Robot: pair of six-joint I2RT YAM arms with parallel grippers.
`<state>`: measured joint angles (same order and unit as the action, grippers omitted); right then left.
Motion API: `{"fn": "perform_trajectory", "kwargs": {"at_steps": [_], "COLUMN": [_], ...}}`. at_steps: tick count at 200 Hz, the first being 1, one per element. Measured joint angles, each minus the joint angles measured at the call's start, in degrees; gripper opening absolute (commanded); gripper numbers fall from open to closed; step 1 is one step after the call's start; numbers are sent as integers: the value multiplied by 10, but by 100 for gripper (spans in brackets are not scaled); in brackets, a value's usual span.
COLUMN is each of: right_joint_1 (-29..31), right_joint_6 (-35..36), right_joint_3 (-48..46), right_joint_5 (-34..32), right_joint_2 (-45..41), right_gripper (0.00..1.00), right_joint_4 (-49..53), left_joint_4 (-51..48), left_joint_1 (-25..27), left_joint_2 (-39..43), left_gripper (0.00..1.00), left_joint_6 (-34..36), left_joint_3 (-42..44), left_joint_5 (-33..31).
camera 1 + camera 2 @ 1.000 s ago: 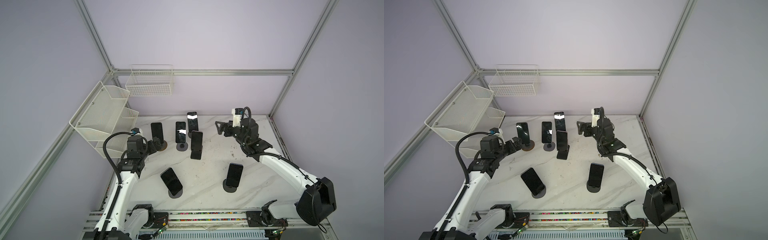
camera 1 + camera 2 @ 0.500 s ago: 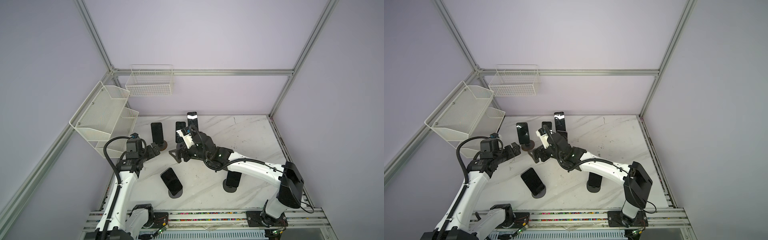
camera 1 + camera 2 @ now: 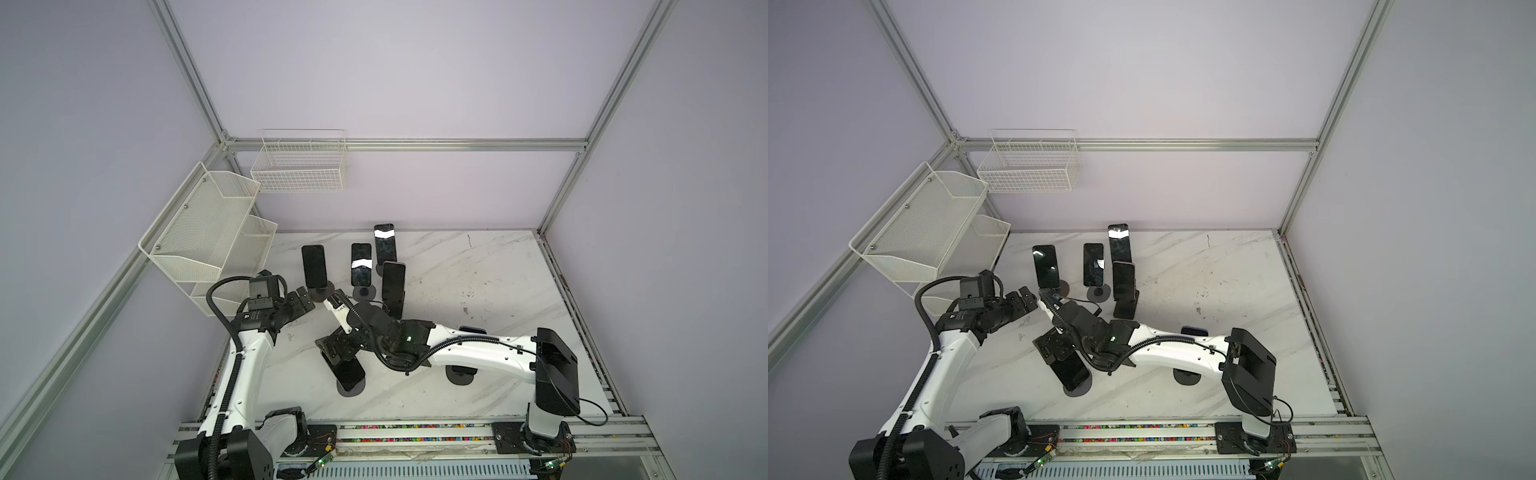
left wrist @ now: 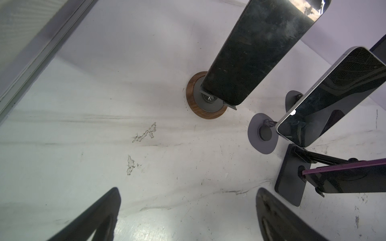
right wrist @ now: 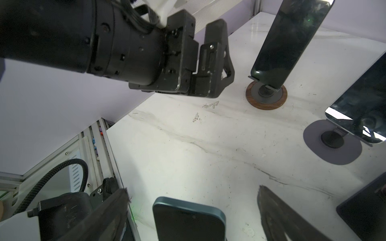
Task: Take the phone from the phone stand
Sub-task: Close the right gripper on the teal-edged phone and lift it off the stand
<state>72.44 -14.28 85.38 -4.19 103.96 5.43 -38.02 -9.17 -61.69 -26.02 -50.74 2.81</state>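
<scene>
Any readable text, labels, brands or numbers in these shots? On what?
No text can be read anywhere.
white part on the right wrist: a dark marking, too small to read.
black link of the left arm: a faint light marking, too small to read.
phones: screens dark, with no logo, word or number visible in any view.

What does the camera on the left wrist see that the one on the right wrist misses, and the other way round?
Only the left wrist view: a purple-edged phone, seen edge-on. Only the right wrist view: the whole left pincer, open, and the top of a blue-grey phone close to the camera. Both: the dark phone on the wood-ringed stand, and the marble table.
</scene>
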Motion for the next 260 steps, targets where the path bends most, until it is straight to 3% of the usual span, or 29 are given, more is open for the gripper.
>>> {"fn": "perform_trajectory", "kwargs": {"at_steps": [207,260], "right_joint_1": [54,56], "right_joint_6": [-63,-67], "right_joint_3": [-5,-15], "right_joint_5": [-103,-119], "right_joint_2": [67,82], "right_gripper": [97,92], "right_joint_4": [25,44], "left_joint_4": [-10,-11], "left_joint_1": [-1,-1], "left_joint_2": [-26,-26], "left_gripper": [100,100], "left_joint_6": [-14,-14], "left_joint_3": [0,0], "left_joint_5": [0,0]}}
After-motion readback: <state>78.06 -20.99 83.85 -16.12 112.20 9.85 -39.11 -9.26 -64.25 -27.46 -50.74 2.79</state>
